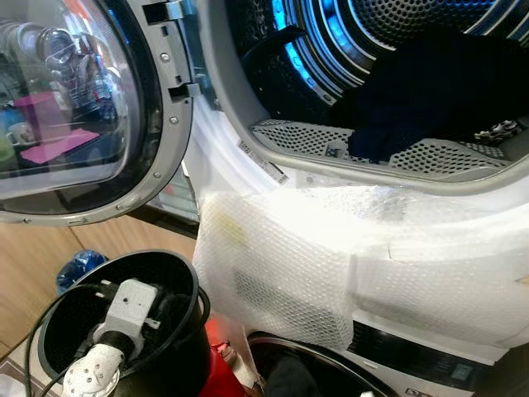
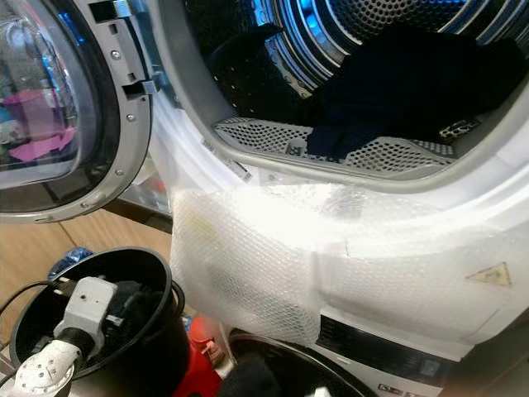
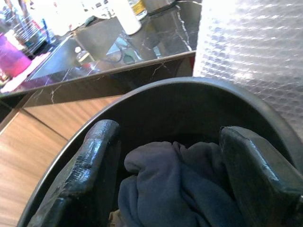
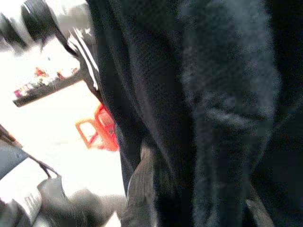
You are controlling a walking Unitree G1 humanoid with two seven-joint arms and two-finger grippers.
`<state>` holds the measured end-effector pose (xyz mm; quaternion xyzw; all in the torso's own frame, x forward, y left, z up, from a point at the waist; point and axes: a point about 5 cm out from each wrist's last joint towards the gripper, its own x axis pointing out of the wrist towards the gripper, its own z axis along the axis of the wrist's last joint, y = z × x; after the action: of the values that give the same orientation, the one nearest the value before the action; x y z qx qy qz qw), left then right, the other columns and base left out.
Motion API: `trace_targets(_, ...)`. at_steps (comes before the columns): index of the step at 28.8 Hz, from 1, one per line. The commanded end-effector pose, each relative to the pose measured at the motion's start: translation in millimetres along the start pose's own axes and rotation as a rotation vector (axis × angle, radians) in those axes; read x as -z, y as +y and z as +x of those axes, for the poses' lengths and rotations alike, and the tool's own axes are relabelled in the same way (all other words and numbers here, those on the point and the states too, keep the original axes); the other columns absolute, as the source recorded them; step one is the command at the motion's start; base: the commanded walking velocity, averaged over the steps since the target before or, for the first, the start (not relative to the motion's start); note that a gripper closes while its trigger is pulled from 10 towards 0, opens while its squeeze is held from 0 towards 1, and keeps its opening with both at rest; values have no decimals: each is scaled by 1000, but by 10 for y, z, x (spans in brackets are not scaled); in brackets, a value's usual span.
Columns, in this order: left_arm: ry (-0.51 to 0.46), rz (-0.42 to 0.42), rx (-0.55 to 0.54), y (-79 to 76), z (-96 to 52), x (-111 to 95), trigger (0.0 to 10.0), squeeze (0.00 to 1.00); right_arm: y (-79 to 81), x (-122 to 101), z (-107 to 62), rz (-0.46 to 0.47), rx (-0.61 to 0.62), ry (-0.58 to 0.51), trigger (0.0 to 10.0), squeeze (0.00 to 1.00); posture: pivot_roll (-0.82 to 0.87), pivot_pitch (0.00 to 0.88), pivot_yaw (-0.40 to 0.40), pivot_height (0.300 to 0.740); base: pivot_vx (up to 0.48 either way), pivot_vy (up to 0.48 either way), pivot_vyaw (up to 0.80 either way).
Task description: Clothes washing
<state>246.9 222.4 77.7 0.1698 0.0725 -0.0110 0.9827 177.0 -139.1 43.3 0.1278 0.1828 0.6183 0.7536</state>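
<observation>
The left gripper [image 3: 165,189], fingers apart, reaches into the round black bucket [image 1: 178,273] over a grey crumpled garment [image 3: 175,189], ready to lift it toward the open drum, where dark clothes [image 1: 438,91] lie. Whether the right gripper is apart or together cannot be told.

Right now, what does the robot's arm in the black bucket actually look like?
The left arm is light grey and boxy at the wrist, ending in a white perforated rounded piece, with thin black cables looping around it. The left gripper has two long, flat black fingers, scuffed and glossy along the edges.
</observation>
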Motion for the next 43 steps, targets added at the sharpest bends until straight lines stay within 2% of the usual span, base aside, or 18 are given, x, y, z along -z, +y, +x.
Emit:
trace_targets(1, -24, 4, -4, 10, 24, -21, 10000, 0, 115, -427, 126, -83, -118, -134, 0, 0, -6, 0, 109, 740, 0, 0, 0)
trace_targets(3, -32, 1, -2, -18, 32, -11, 10000, 0, 185, -670, 156, -136, -167, -207, 0, 0, -6, 0, 109, 740, 0, 0, 0)
trace_targets(4, -34, 0, -2, -48, 36, 0, 10000, 0, 250, -1013, 187, -195, -229, -334, 0, 0, -8, 0, 109, 740, 0, 0, 0)
trace_targets(5, -34, 0, -2, -48, 36, 0, 10000, 0, 250, -1013, 187, -195, -229, -334, 0, 0, -8, 0, 109, 740, 0, 0, 0)
trace_targets(9, -42, -9, 27, -153, 33, 30, 10000, 0, 492, -1896, 150, -306, -437, -673, 0, 0, -3, 0, 114, 740, 0, 0, 0)
trace_targets(12, -48, -6, 42, -193, 36, 42, 10000, 0, 528, -2294, 102, -362, -495, -749, 0, 0, -6, 0, 116, 740, 0, 0, 0)
trace_targets(17, -49, -16, 60, -239, 58, 56, 10000, 0, 375, -2880, 86, -366, -423, -897, 0, 0, -25, 0, 126, 740, 0, 0, 0)
trace_targets(19, -55, -31, 73, -290, 78, 48, 10000, 0, 213, -3258, 109, -359, -296, -946, 0, 0, -25, 0, 122, 740, 0, 0, 0)
trace_targets(24, -59, -44, 71, -319, 82, 42, 10000, 0, 109, -3548, 143, -378, -223, -942, 0, 0, -20, 0, 120, 740, 0, 0, 0)
trace_targets(26, -58, -52, 69, -336, 74, 47, 10000, 0, -6, -3965, 135, -400, -86, -973, 0, 0, -15, 0, 117, 740, 0, 0, 0)
trace_targets(30, -54, -56, 65, -338, 75, 57, 10000, 0, -113, -4345, 84, -379, 162, -998, 0, 0, -17, 0, 120, 740, 0, 0, 0)
trace_targets(33, -54, -57, 63, -338, 75, 63, 10000, 0, -206, -4552, -8, -351, 504, -966, 0, 0, -9, 0, 123, 740, 0, 0, 0)
trace_targets(34, -53, -60, 59, -332, 77, 62, 10000, 0, -249, -4602, -93, -351, 683, -943, 0, 0, -12, 0, 126, 740, 0, 0, 0)
trace_targets(35, -53, -60, 59, -332, 77, 62, 10000, 0, -249, -4602, -93, -351, 683, -943, 0, 0, -12, 0, 126, 740, 0, 0, 0)
trace_targets(36, -54, -63, 47, -323, 82, 54, 10000, 0, -315, -4664, -420, -306, 1041, -971, 0, 0, -11, 0, 121, 740, 0, 0, 0)
trace_targets(38, -54, -71, 37, -315, 86, 50, 10000, 0, -344, -4657, -648, -299, 1235, -987, 0, 0, -13, 0, 116, 740, 0, 0, 0)
trace_targets(42, -49, -74, 31, -315, 87, 59, 10000, 0, -397, -4605, -762, -287, 1347, -981, 0, 0, -16, 0, 119, 740, 0, 0, 0)
trace_targets(43, -46, -74, 33, -327, 91, 62, 10000, 0, -483, -4521, -748, -262, 1367, -953, 10000, 0, -18, 0, 121, 740, 0, 0, 0)
